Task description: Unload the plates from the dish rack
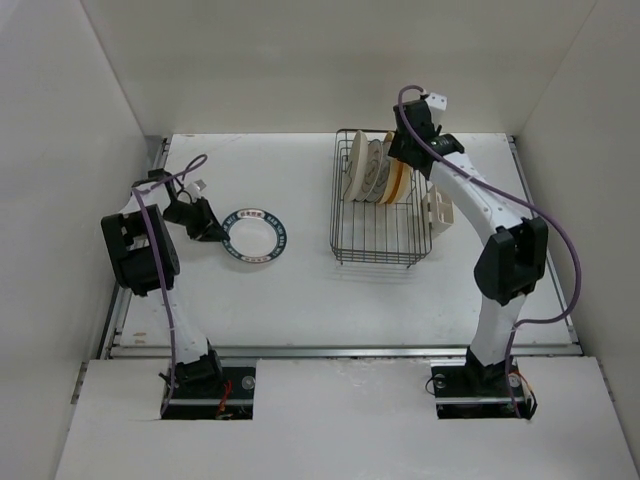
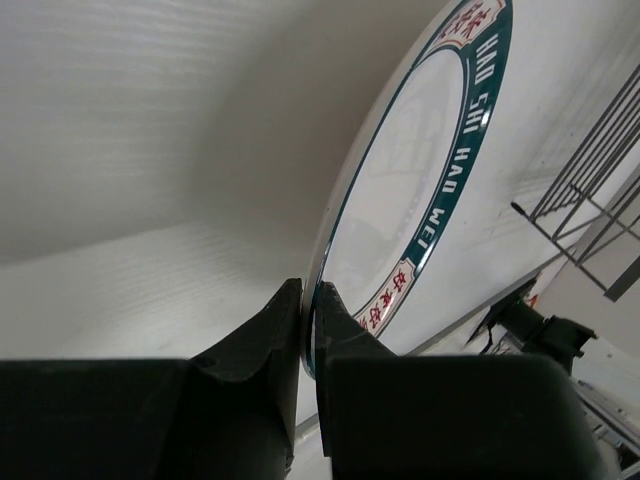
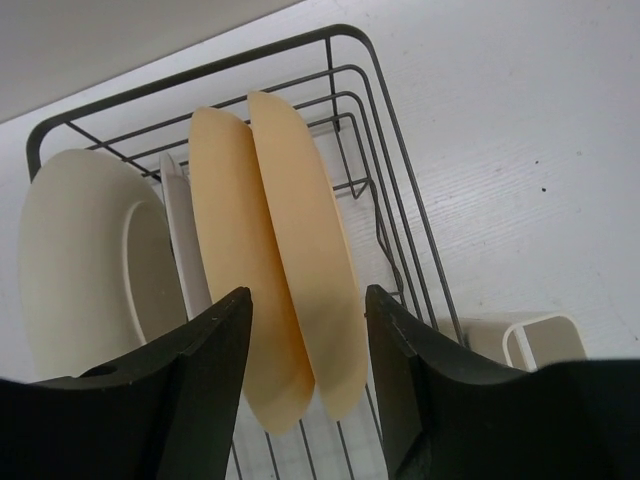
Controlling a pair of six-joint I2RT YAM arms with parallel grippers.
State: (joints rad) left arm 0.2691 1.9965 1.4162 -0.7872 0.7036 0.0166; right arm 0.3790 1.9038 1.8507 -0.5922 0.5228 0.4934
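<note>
Right wrist: your right jaws stand open astride two yellow-orange plates (image 3: 300, 280).
Your left jaws clamp the teal-rimmed plate (image 2: 400, 190) by its rim, left of the dish rack (image 1: 372, 242).

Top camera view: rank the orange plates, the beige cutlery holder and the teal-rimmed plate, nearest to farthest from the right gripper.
Measured from the right gripper:
1. orange plates, standing in the dish rack, directly at the gripper.
2. cutlery holder, on the rack's right side.
3. teal-rimmed plate, far left, outside the rack.
</note>
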